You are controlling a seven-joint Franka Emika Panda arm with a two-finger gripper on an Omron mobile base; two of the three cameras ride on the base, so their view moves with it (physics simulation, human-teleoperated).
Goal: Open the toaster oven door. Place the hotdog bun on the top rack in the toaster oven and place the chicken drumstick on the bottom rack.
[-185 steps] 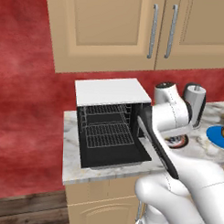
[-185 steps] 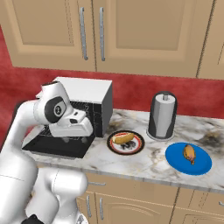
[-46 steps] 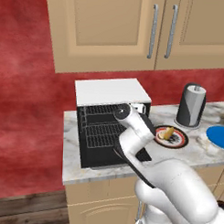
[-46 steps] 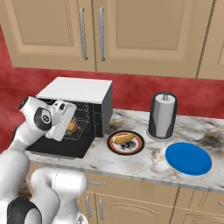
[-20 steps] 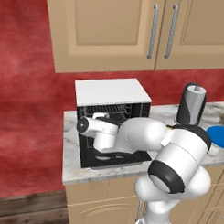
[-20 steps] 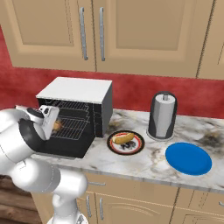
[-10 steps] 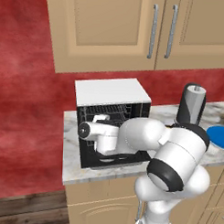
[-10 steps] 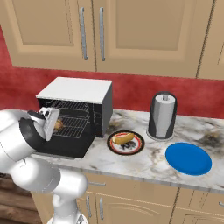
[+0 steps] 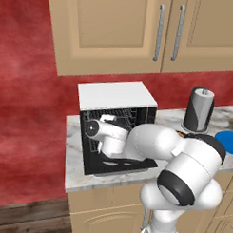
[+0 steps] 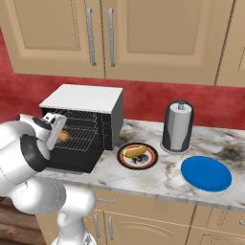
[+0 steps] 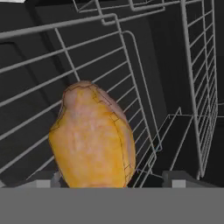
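Note:
The toaster oven [image 10: 81, 98] stands at the counter's left end with its door [image 10: 72, 161] folded down flat. My arm reaches into the cavity [image 9: 113, 137]. The orange chicken drumstick [image 11: 92, 140] lies on the wires of the bottom rack [image 10: 81, 139], and the right base view shows the drumstick [image 10: 64, 136] just past my hand. My gripper [image 11: 114, 181] is open around it, with the right fingertip [image 11: 177, 177] well clear of the meat. The top rack [image 10: 79, 116] above is bare. The hotdog bun [image 10: 135, 151] sits on a dark red-rimmed plate [image 10: 125, 160] right of the oven.
A grey-black paper towel holder [image 10: 178, 125] stands behind the bun's plate. A blue plate [image 10: 206, 173] lies bare on the marble counter [image 10: 167, 186] to the right. Wooden wall cabinets [image 10: 119, 33] hang above, and a red wall runs behind.
Over the last second my jaws have spread wider off the drumstick, which stays on the rack. The arm has hardly shifted. Much earlier the drumstick lay on the blue plate.

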